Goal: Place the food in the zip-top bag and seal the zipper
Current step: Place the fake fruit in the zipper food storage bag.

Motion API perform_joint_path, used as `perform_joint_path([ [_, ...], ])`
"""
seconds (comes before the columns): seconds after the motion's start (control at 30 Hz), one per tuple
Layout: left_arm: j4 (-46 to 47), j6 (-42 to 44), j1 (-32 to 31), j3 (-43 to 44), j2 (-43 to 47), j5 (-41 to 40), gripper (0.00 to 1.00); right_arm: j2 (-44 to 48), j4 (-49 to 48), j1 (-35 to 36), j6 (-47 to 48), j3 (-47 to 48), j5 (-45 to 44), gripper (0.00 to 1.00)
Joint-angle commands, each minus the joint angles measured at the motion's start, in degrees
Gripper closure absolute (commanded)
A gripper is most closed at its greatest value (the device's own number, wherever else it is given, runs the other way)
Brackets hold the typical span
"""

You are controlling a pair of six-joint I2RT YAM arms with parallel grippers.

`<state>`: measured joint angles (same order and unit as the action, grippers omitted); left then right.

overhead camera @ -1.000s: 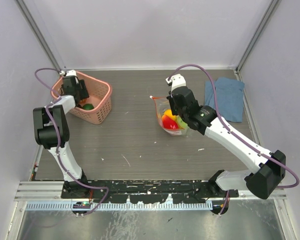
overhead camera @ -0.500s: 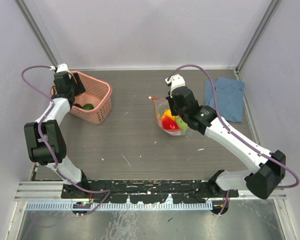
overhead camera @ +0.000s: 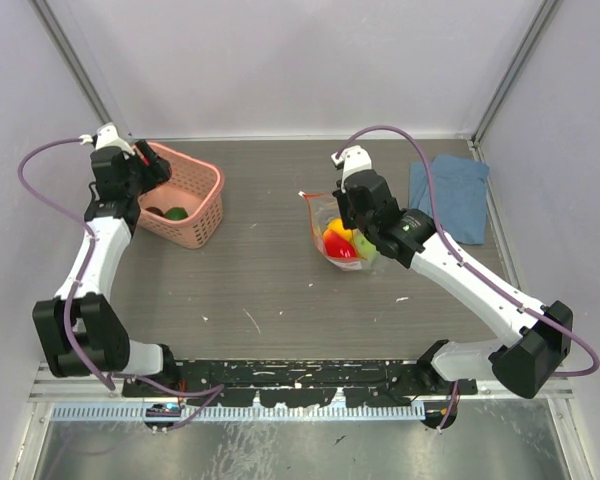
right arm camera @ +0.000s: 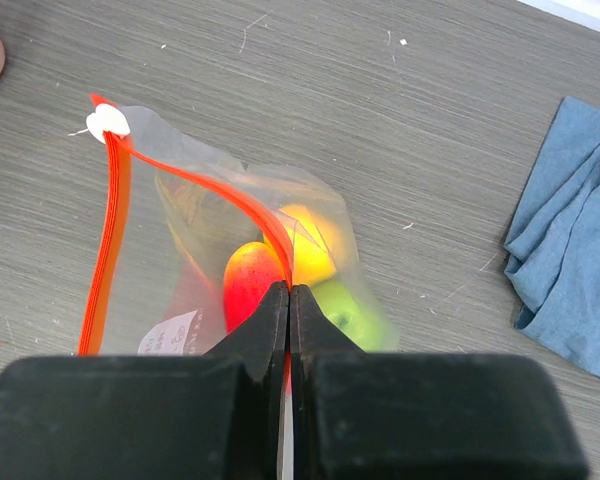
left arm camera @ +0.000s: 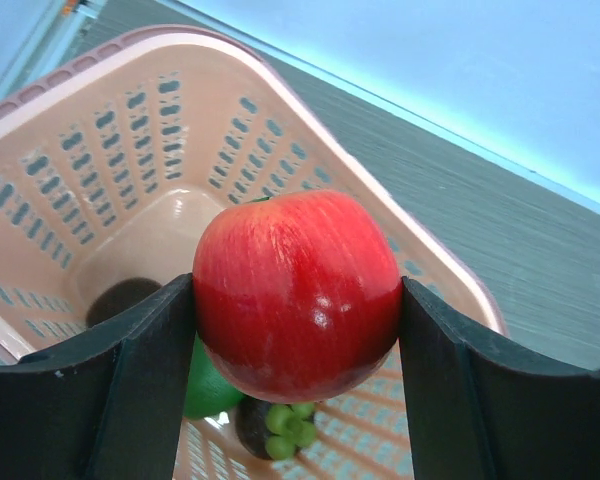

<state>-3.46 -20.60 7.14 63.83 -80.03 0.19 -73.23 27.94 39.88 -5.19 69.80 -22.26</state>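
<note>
The left claw gripped a red apple between its fingers, raised over the pink basket, where a green piece and what seemed a dark one lay. The right claw was pinched tight on the zipper of the bag, which lay mid-tabletop holding yellow, red and green food.

On the worktop, the basket sits upper left, the zip-top bag holding food at centre, the cloth upper right.
</note>
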Motion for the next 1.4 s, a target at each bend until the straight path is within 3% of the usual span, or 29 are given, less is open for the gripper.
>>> perform_joint_path([
  [0.0, -0.79, -3.34, -1.65, -0.55, 5.76, 5.56, 0.59, 0.02, -0.71, -0.19, -1.24, 3.40, -1.25, 1.00],
  [0.27, -5.04, -5.36, -6.68, 0.42, 9.83, 13.83, 0.60, -0.13, -0.09, -0.24, -1.95, 4.06, -1.18, 1.00],
  [0.63, -2.85, -9.05, -15.77, -2.44, 16.19, 19.19, 0.60, 0.15, -0.03, -0.21, -2.45, 4.02, -1.28, 1.00],
  [0.97, 8.42, -12.31, -28.64, -8.20, 20.49, 18.29, 0.61, -0.07, 0.00, -0.18, -3.06, 5.05, 0.16, 1.00],
  [1.37, 19.24, -10.55, -43.52, -10.04, 16.91, 12.15, 0.61, 0.23, 0.27, -0.23, -4.55, 5.52, 2.27, 1.00],
])
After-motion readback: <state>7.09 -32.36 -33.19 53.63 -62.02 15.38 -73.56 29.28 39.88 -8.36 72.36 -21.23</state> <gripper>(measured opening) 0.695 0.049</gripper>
